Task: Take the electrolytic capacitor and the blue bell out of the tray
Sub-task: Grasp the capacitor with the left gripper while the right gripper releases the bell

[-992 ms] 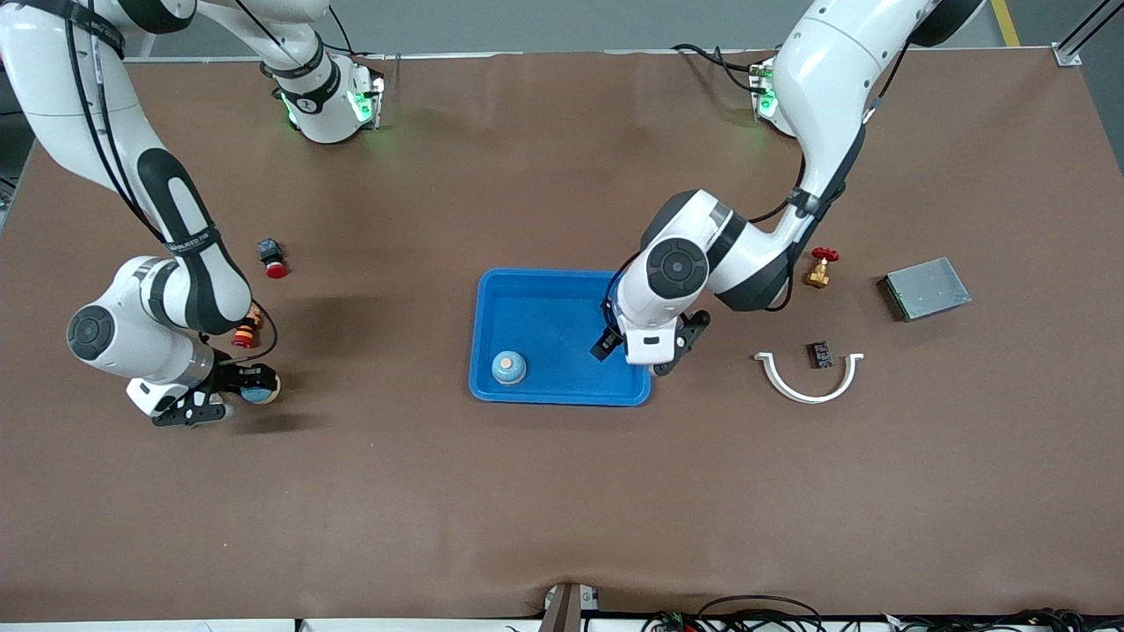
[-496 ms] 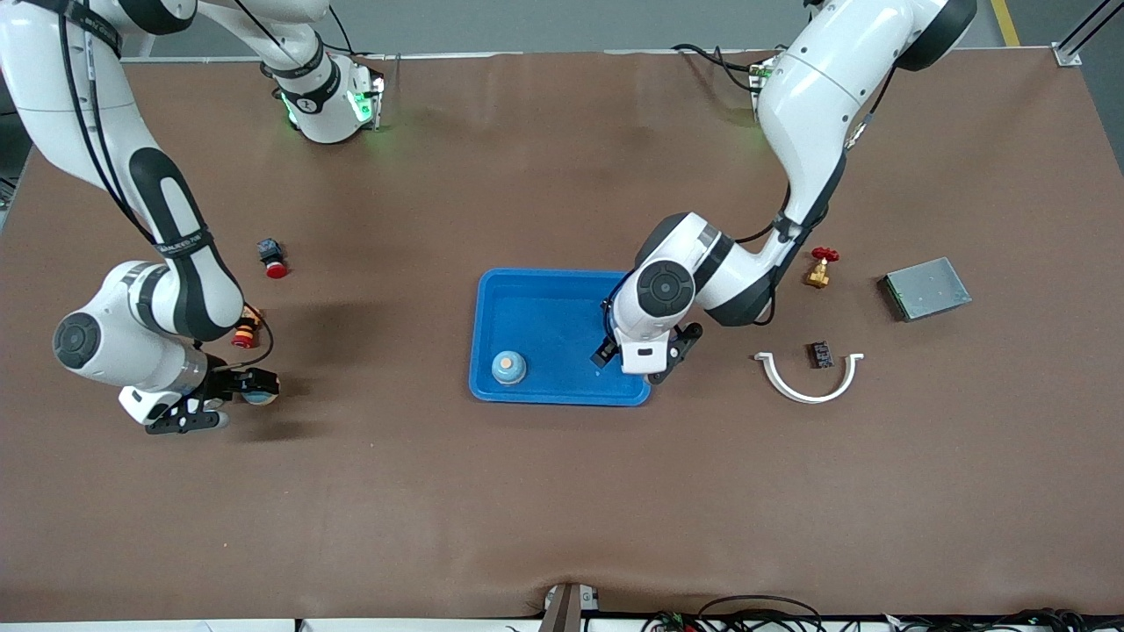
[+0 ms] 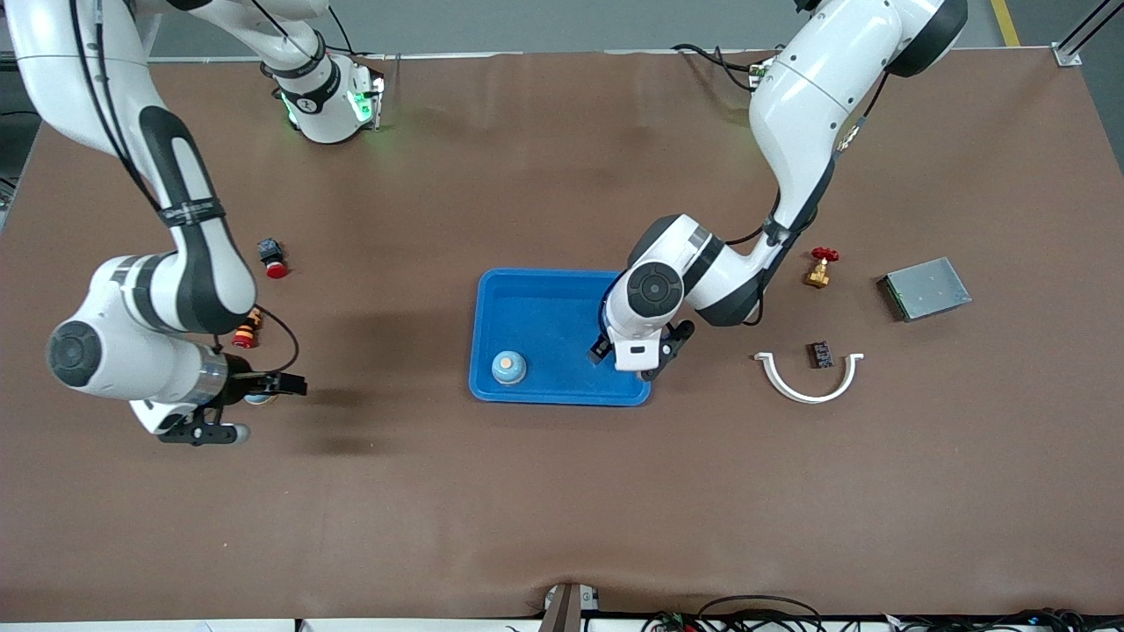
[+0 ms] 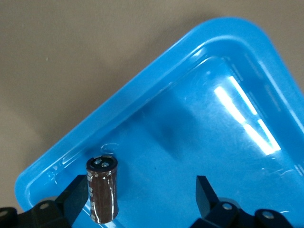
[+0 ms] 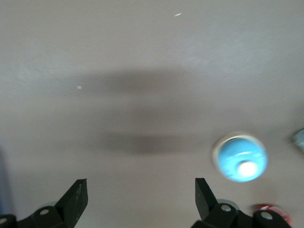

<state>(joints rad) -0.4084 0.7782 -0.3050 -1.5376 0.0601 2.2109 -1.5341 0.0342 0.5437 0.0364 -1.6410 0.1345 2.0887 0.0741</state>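
Note:
A blue tray (image 3: pixel 562 290) sits mid-table. In it a blue bell with a tan top (image 3: pixel 508 367) stands at the corner toward the right arm's end. My left gripper (image 3: pixel 632 355) hangs open over the tray's other near corner. In the left wrist view the gripper (image 4: pixel 141 185) frames a brown capacitor (image 4: pixel 102 192), on its side on the tray floor (image 4: pixel 199 118) close against one finger (image 4: pixel 76 194); the hand hides it in the front view. My right gripper (image 3: pixel 277 386) is open, well above the table. A light blue bell (image 5: pixel 240 156) sits on the table beside it, outside its fingers (image 5: pixel 76 194).
A red push button (image 3: pixel 275 261) and a red-yellow button (image 3: pixel 247 332) lie near the right arm. At the left arm's end lie a brass valve (image 3: pixel 820 268), a grey metal box (image 3: pixel 925 288), a white curved clip (image 3: pixel 808 379) and a small black part (image 3: pixel 820 354).
My right gripper has opened, let go of the light blue bell on the table, and swung toward the tray. The left hand has come down over the tray, still open.

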